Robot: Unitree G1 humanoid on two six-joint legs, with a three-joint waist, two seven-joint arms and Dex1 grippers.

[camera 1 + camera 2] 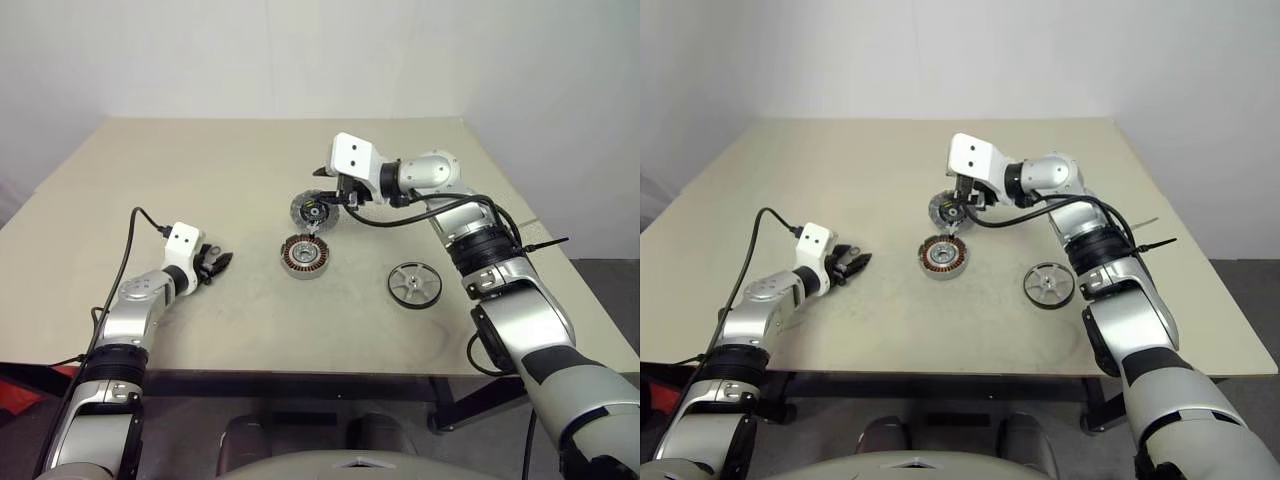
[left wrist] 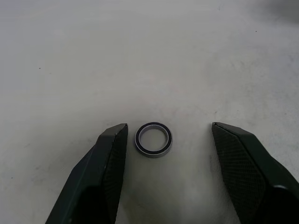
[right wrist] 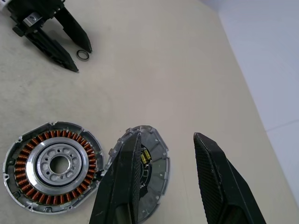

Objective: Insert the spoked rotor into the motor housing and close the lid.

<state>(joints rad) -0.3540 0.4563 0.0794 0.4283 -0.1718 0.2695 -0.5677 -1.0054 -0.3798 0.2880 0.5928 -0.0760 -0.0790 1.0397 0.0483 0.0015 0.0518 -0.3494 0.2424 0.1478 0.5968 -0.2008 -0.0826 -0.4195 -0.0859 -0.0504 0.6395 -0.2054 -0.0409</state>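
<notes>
A small metal ring (image 2: 153, 139) with a dark outer edge lies flat on the beige table (image 1: 240, 170), toward its left side. A plain white wall (image 1: 300, 50) rises behind the table's far edge.

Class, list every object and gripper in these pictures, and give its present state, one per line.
Copper-wound silver motor housing: open, uncovered, flat on beige table.
Black-rimmed spoked rotor: flat on table, not inserted.
Grey ribbed lid: beside housing.
Small metal ring: flat, untouched.
Left gripper: open around ring.
Right gripper: open, over lid.
</notes>
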